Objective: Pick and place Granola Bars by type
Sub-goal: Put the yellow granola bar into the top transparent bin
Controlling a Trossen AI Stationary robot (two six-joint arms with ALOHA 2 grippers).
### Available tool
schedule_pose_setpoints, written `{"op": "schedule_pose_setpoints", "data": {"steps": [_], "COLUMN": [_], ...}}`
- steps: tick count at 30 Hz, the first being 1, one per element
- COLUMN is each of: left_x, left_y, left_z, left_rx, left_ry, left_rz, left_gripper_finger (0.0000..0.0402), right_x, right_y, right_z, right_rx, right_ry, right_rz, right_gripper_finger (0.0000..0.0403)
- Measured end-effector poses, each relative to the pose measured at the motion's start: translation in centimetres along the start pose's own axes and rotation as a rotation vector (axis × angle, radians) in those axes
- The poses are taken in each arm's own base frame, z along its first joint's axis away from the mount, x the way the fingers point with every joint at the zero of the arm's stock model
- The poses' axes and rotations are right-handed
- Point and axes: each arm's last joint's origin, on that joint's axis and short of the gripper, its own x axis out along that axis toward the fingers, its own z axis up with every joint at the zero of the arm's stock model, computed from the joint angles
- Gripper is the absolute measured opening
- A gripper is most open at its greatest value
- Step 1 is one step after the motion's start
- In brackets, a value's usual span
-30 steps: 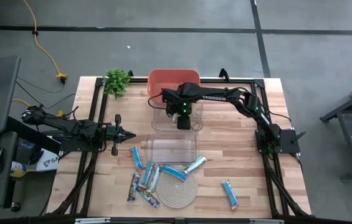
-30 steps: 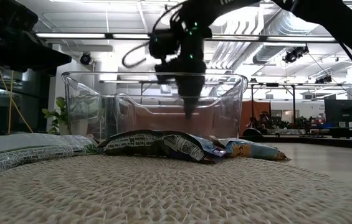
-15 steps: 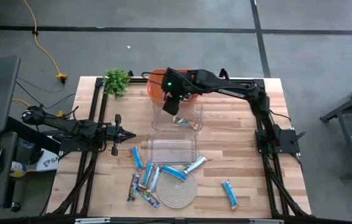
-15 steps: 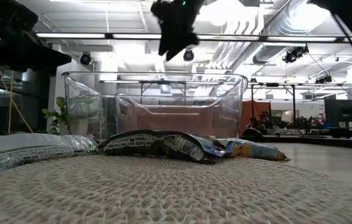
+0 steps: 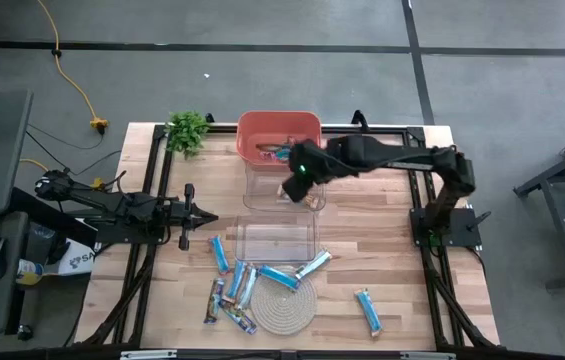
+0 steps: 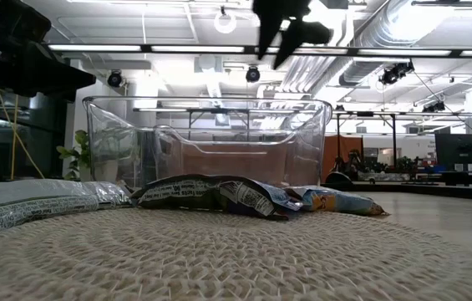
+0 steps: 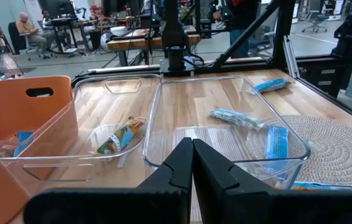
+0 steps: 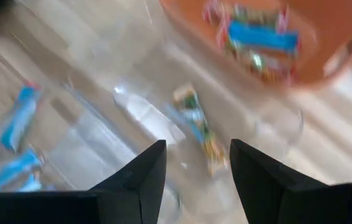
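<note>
My right gripper (image 5: 289, 188) (image 8: 197, 171) hangs open, high over the far clear bin (image 5: 312, 208), with nothing between its fingers. One multicoloured granola bar (image 8: 197, 127) (image 7: 119, 137) lies flat on that bin's floor. The orange bin (image 5: 278, 122) behind it holds a few bars (image 8: 260, 37). Several light blue and multicoloured granola bars (image 5: 237, 280) lie on the table near the front edge, some on the rope coaster (image 5: 284, 308); one blue bar (image 5: 367, 310) lies apart at the right. My left gripper (image 5: 202, 218) (image 7: 192, 155) waits shut and level at the table's left side.
A second clear bin (image 5: 307, 240) stands in front of the far one, between it and the loose bars. A small green plant (image 5: 187, 130) sits at the far left corner. Bare wood lies right of the bins.
My right gripper has risen out of the far clear bin to well above its rim, swinging first toward the far left and then back right, and it has rolled about its wrist. The multicoloured bar stays on the bin floor.
</note>
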Motion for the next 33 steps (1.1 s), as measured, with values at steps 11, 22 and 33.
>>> {"op": "schedule_pose_setpoints", "data": {"steps": [11, 22, 33], "left_x": [0.0, 0.0, 0.0], "left_y": [0.0, 0.0, 0.0], "left_z": [0.0, 0.0, 0.0], "left_rx": [0.000, 0.000, 0.000], "left_ry": [0.000, 0.000, 0.000], "left_rz": [0.000, 0.000, 0.000], "left_gripper_finger": [0.0007, 0.0007, 0.0007], "right_x": [-2.2, -1.8, 2.4], "right_y": [-1.8, -2.7, -3.0], "right_z": [-11.0, -18.9, -23.8], "right_rx": [0.160, -0.148, -0.632], "right_ry": [0.120, 0.111, 0.091], "right_rz": [-0.013, 0.119, 0.285], "right_gripper_finger": [0.0161, 0.0161, 0.0161]}}
